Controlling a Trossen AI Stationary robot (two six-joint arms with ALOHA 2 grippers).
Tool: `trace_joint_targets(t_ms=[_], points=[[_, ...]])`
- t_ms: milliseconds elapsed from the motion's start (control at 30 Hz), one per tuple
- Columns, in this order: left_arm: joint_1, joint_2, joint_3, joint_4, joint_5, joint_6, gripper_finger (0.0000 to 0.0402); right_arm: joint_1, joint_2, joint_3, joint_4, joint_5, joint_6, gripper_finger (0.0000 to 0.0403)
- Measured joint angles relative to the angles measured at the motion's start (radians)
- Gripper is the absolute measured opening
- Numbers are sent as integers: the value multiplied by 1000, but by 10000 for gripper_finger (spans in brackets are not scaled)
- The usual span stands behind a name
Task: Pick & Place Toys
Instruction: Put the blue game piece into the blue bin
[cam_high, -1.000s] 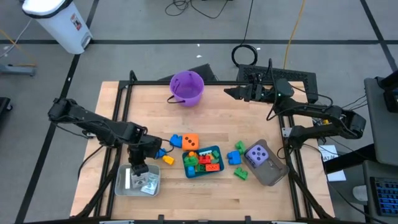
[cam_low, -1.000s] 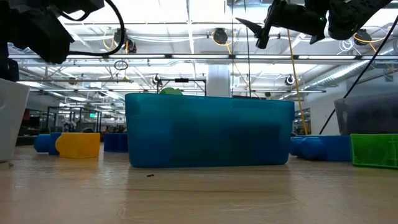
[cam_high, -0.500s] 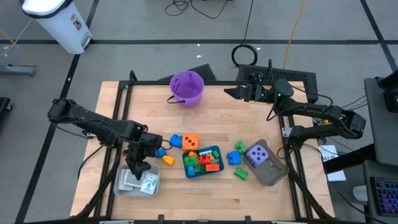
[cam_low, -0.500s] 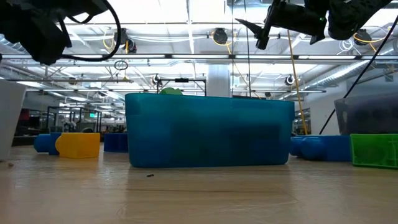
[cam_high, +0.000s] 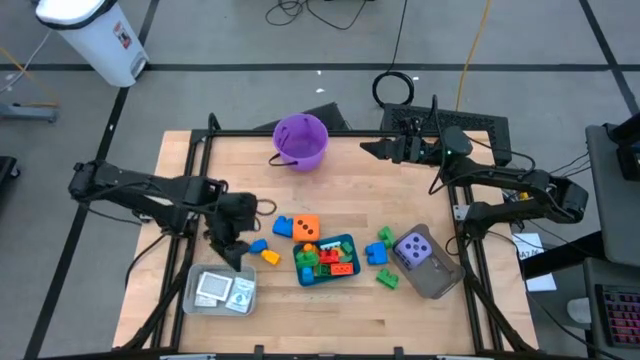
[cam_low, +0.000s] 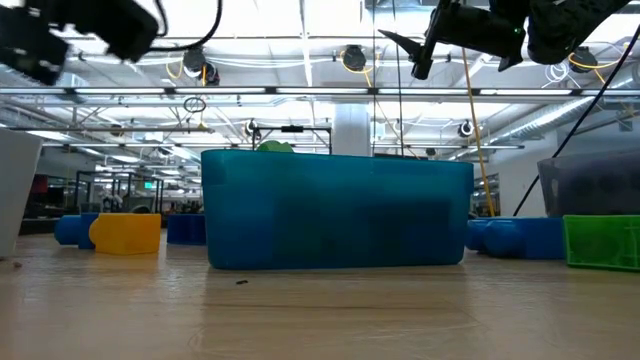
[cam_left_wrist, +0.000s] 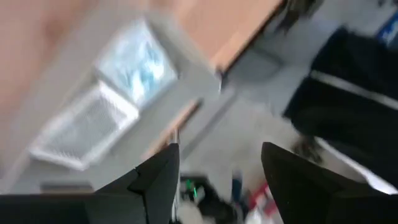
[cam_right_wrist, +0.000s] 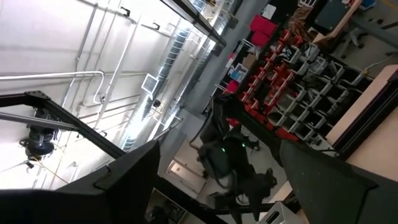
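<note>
Now the left tool (cam_high: 226, 240) hangs empty with its fingers apart, left of centre in the high view, above the clear tray (cam_high: 194, 296) where the white-and-blue cards (cam_high: 222, 289) lie. Next it should swing right to the loose yellow brick (cam_high: 270, 257) and blue brick (cam_high: 258, 245) and drop straight over one. A second ago it sat lower, above the tray, closed; it has lifted clear. The right tool (cam_high: 372, 149), fingers apart, waits at the upper right.

A wooden table (cam_high: 350, 180) carries a purple bucket (cam_high: 300, 140), trays and scattered bricks (cam_high: 385, 262)
</note>
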Motion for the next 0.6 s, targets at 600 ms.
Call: trace_joint_targets(t_ms=[600], points=[[33, 182, 54, -2, -685, 452, 182, 0, 0, 0, -1, 3, 14, 325]])
